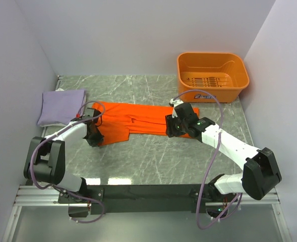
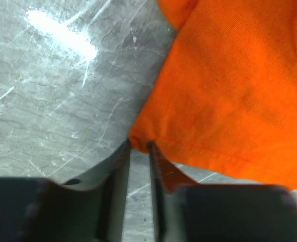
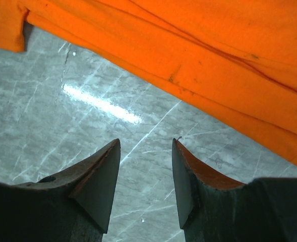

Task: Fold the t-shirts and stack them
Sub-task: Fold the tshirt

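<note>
Roughly 1 of 2 done: pale lavender cloth t-shirt (image 1: pixel 61 106) sat folded far left on grey marbled table (image 1: pixel 153 156), bright orange cloth t-shirt (image 1: pixel 133 121) lay part-folded mid-table, left gripper (image 2: pixel 139 145) pinched narrow on its hem corner, right gripper (image 3: pixel 145 143) hung part open, empty, just beside its edge.

Same build on both: left arm (image 1: pixel 70 132) and right arm (image 1: pixel 229 143) had white link shells with chunky black joint housings. 1 purple cable (image 1: pixel 215 151) looped loosely along each arm. The fingers (image 3: pixel 98 181) were dark grey wedges, their inner faces orange-tinted. Both bases were bolted to a black bar (image 1: pixel 148 191) at the bench's near edge.
</note>
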Available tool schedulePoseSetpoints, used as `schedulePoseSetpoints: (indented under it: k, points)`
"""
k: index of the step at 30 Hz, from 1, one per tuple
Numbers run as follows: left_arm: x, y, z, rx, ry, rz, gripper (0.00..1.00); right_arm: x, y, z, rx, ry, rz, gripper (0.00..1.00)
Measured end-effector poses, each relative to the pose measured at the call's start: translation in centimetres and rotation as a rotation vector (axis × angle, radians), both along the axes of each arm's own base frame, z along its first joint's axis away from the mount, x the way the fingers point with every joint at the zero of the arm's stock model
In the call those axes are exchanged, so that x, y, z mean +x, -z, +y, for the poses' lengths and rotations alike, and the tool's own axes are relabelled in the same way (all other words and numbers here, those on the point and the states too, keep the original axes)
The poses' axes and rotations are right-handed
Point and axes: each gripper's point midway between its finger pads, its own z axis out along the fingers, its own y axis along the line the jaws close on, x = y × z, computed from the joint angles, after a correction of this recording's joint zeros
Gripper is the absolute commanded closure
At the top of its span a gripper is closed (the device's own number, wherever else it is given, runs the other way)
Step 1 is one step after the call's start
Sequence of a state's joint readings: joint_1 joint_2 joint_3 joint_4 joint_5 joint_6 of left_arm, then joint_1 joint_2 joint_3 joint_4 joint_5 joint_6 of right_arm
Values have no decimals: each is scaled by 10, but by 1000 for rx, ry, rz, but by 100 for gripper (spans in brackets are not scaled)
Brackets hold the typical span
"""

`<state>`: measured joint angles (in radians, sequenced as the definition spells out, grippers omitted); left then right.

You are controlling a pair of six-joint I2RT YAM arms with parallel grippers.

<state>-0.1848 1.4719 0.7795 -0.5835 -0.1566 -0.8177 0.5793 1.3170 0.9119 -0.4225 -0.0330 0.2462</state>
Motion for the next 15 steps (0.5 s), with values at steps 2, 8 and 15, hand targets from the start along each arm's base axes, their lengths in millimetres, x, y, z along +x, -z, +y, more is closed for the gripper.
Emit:
schedulePoseSetpoints:
  k: [2, 8, 15]
  points:
    - [1, 0, 0, 0, 3, 1, 91, 0, 0, -1, -6, -2, -3, 48]
    - [18, -17, -4, -6, 15, -32, 99, 3, 2, -7, -33, 17, -15, 48]
    - [99, -94, -28, -85, 48, -245, 99, 5, 3, -13, -61, 37, -22, 48]
